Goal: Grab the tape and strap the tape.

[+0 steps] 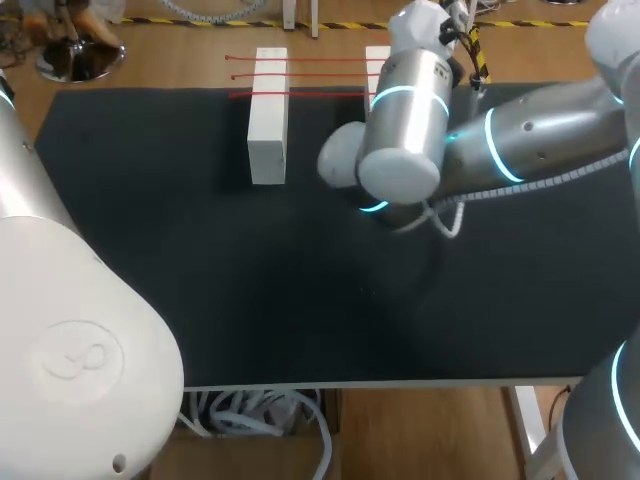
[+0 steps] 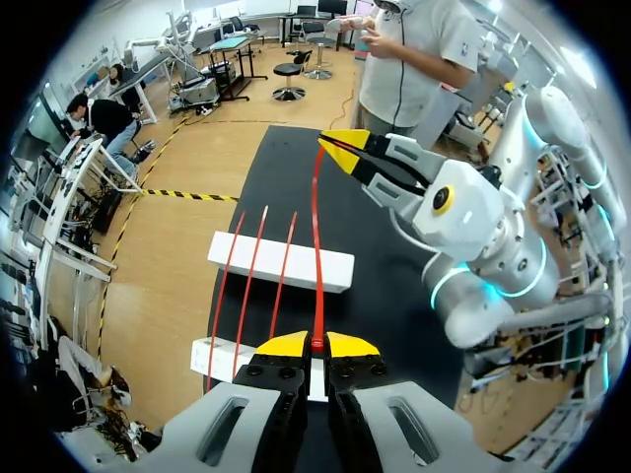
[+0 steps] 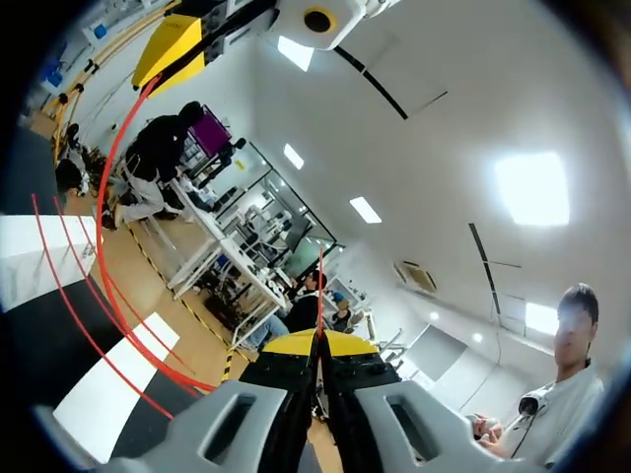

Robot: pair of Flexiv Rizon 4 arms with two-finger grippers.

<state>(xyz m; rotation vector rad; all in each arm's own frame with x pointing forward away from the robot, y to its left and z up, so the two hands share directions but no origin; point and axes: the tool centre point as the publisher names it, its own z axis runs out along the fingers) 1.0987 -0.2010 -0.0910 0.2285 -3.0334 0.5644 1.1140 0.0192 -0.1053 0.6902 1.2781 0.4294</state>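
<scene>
A black-covered worktop (image 1: pixel 200 300) carries two white oblong blocks. One block (image 1: pixel 268 120) lies near the far edge, left of the middle, with its long side running from far to near. The second block (image 1: pixel 376 60) lies parallel on its right, well apart from it. Only a small part of that one shows.

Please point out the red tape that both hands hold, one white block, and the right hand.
red tape (image 2: pixel 315 212), left wrist view, middle of the stretched strip.
white block (image 2: pixel 333 270), left wrist view, bare end of its top.
right hand (image 2: pixel 330 146), left wrist view, between its yellow tips.
</scene>
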